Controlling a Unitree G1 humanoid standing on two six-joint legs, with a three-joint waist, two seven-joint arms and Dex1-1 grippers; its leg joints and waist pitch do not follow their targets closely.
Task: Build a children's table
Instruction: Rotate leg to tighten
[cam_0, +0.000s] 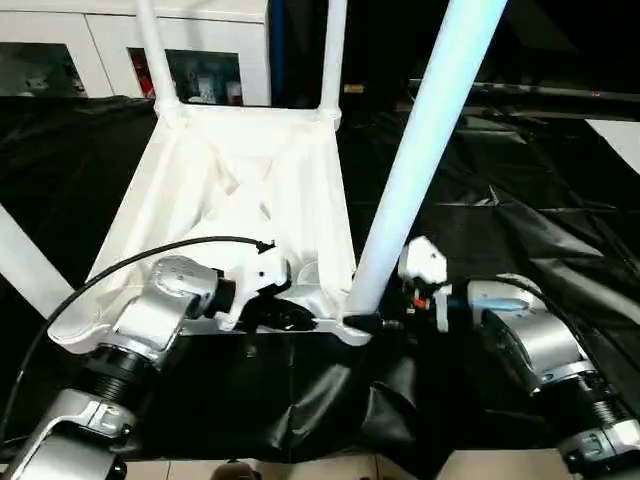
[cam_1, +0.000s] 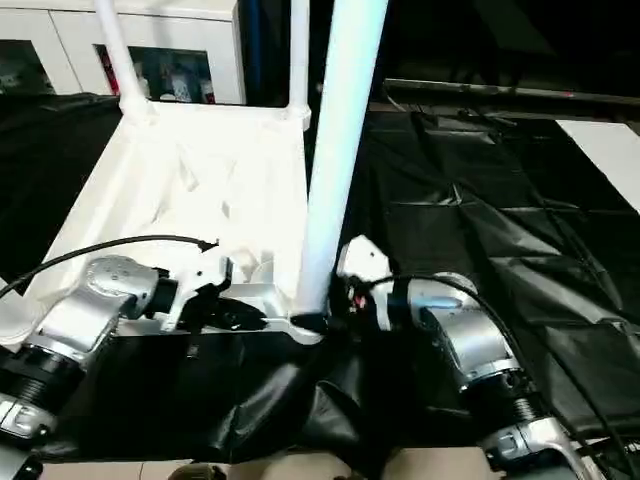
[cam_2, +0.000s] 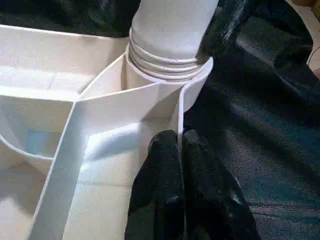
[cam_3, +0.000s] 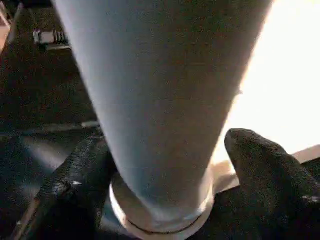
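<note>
The white ribbed tabletop (cam_0: 250, 190) lies upside down on black sheeting (cam_0: 520, 240), legs upright in its corners, as the right gripper (cam_3: 165, 175) straddles the near-right leg (cam_0: 420, 150) and the left gripper (cam_2: 180, 165), pressed together, pinches the rim.

The left arm (cam_0: 150, 320) rises from the lower left of the frame, its silver forearm angled up and toward the middle, a black cable arching over its wrist. The left gripper (cam_0: 285, 315) points toward frame centre, its two black fingers (cam_2: 165, 195) pressed together. The right arm (cam_0: 540, 350) comes in from the lower right; the right gripper (cam_3: 165, 175) has its fingers (cam_3: 75, 190) spread wide apart
</note>
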